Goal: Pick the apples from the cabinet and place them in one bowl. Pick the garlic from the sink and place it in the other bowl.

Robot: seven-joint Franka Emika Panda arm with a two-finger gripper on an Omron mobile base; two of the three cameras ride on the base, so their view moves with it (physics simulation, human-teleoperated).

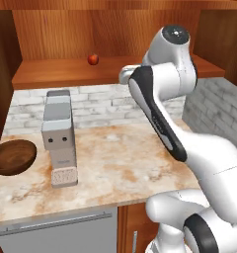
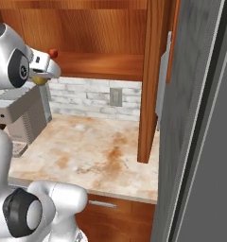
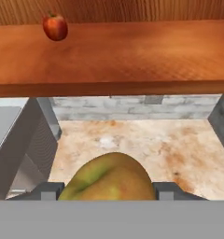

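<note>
Task progress at the first apple transfer. In the hand view the gripper [image 3: 108, 191] has its two dark fingertips [image 3: 48, 190] pressed against either side of the yellow-green apple [image 3: 109, 179], which sits at 6 o'clock in that frame; the pincer is thus closed around this fruit, held in the air in front of the cabinet shelf [image 3: 132, 56] and above the marbled counter [image 3: 146, 144]. In the right base view a sliver of the same yellow-green fruit [image 2: 39, 79] shows under the wrist at about 10 o'clock. The red apple [image 1: 93, 60] rests on the shelf of the cabinet [image 1: 66, 71], at 12 o'clock in the left base view and at 11 o'clock in the hand view, well apart from the gripper. A wooden bowl [image 1: 12, 157] lies at 9 o'clock on the counter's left end, partly cut off by the cabinet door, with no fruit seen inside it; which of the two bowls it is cannot be told with certainty. A grey coffee machine [image 1: 59, 136] stands between the bowl and the arm. Judged from this: one apple is lifted but not delivered, the second apple is untouched, and the whole garlic step is not yet done.
</note>
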